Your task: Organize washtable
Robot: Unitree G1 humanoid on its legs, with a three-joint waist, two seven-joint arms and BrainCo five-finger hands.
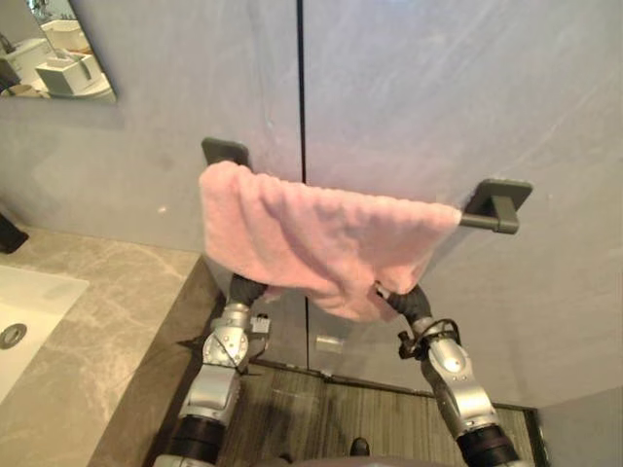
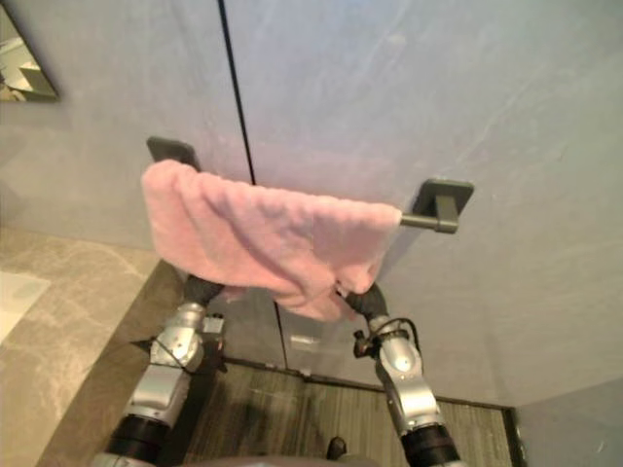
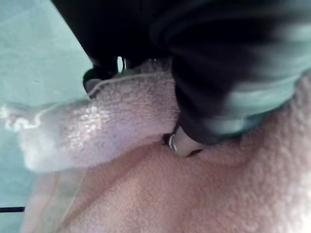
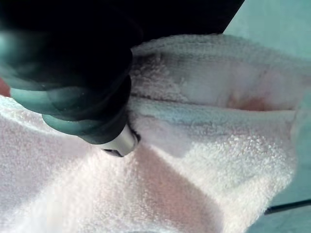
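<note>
I have the pink towel (image 1: pixel 321 243) draped over the dark towel bar (image 1: pixel 477 220) on the grey wall (image 1: pixel 438 88). It hangs bunched and uneven, lowest near my right hand. Both of my hands are up at its lower edge, one at each side.

My left hand (image 3: pixel 209 97) is pushed into the cloth from beneath. In its wrist view the dark cover presses against the pile, and a fold of towel with a hemmed edge lies just past it. I cannot tell whether this hand is gripping or spread, since the towel covers too much of it.

My right hand's fingertip shows on the front of the towel, at its edge. A doubled layer of cloth sits just beyond. This hand is gripping the towel.

Above my left hand the towel reaches the bar's left bracket (image 1: pixel 226 151). Above and outward of my right hand, the towel stops short of the right bracket (image 1: pixel 496 204), so a short bare length of bar shows.

Out beyond my left hand a marble countertop (image 1: pixel 88 331) holds a white sink (image 1: pixel 29 311), and a mirror (image 1: pixel 58 49) hangs higher on the wall. Below both hands is dark striped floor (image 1: pixel 331 409).
</note>
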